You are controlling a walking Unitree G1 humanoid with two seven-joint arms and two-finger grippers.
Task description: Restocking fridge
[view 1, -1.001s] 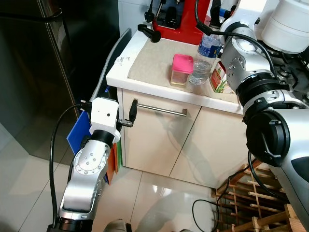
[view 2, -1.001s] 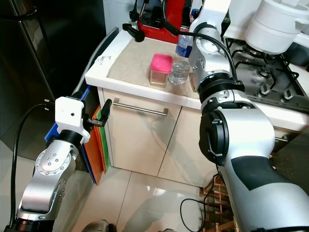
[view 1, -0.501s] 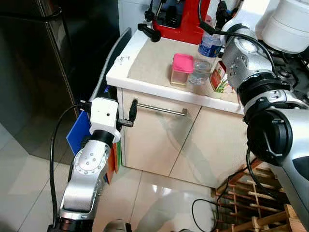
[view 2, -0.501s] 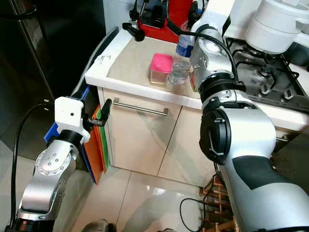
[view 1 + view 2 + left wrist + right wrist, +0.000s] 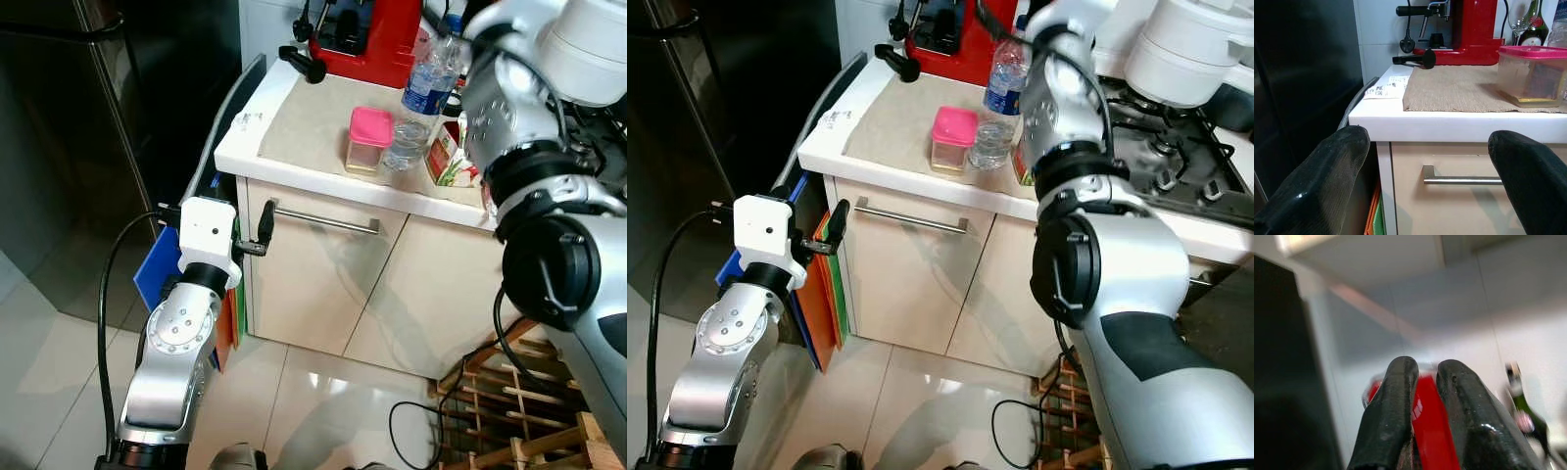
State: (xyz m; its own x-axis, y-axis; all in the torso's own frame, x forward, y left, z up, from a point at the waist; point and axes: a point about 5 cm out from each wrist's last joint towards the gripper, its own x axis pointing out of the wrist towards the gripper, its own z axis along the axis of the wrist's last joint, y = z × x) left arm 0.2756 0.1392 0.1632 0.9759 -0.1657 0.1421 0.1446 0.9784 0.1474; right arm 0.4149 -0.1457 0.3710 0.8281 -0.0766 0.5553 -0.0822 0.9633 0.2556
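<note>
Right end effector (image 5: 1422, 382) lifted higher, fingers together – left end effector (image 5: 1425, 181) unmoved, apart.

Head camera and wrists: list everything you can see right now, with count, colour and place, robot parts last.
Container: one, clear with pink lid, on the beige mat.
Water bottle: one, clear with blue label, beside the container.
Coffee machine: one, red, at the counter's back.
Mat: one, beige, on the white counter.
Drawer handle: one, silver, below the counter edge.
Fridge: one, dark, left of the counter.
Pot: one, white, on the hob.
Left gripper: open, before the drawer handle.
Right gripper: fingers close together, raised toward the coffee machine.
</note>
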